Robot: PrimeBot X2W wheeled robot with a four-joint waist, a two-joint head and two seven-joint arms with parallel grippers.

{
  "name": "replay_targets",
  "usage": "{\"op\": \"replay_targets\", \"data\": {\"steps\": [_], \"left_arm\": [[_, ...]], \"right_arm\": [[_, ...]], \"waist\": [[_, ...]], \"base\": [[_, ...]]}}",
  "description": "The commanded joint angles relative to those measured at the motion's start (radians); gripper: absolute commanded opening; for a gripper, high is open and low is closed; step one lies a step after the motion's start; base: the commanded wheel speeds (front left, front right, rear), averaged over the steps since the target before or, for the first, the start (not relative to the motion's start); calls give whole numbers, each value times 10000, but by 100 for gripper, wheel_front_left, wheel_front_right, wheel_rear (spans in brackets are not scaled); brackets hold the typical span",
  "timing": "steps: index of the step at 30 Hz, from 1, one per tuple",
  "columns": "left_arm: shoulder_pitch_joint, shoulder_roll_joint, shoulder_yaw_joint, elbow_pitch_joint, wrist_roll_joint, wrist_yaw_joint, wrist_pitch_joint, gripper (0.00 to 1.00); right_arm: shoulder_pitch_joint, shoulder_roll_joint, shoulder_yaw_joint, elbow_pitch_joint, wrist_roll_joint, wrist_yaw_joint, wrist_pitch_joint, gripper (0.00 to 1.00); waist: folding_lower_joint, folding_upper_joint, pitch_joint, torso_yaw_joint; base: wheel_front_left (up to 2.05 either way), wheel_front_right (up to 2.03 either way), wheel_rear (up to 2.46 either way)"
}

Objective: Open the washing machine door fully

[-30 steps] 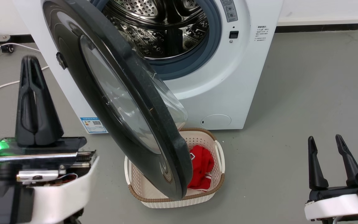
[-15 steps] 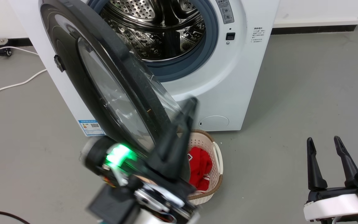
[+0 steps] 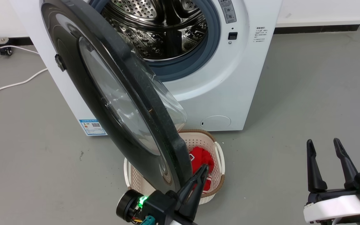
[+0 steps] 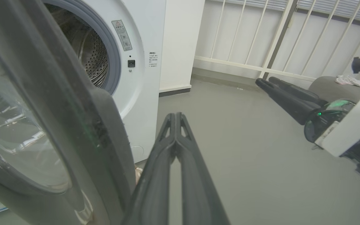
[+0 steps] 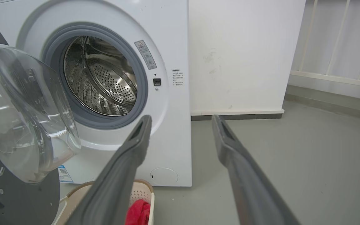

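While grey floor spreads round the washing machine, left gripper is pressed together, right gripper spread

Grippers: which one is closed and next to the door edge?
The left gripper: fingers pressed together beside the rim of the washing machine door. The right gripper has its fingers spread, far off to the side.

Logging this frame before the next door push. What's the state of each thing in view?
door: partly open, swung out over the basket
drum: exposed, looks empty
basket: on the floor under the door's free edge
red cloth: lying in the basket
left claw: shut, empty, tips by the door's free edge; contact unclear
right claw: open, empty, away from the machine
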Motion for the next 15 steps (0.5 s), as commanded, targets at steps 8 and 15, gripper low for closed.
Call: {"op": "replay_targets", "data": {"steps": [8, 15], "left_arm": [[-1181, -136, 193, 1130, -89, 257, -698, 0], [-1835, -186, 231, 1944, -254, 509, -848, 0]], "right_arm": [[-191, 20, 83, 119, 135, -7, 16, 100], [-231, 20, 145, 204, 165, -7, 34, 100]], "waist": [[0, -1, 173, -90], [0, -1, 250, -182]], "base": [[0, 0, 0], [0, 0, 0]]}}
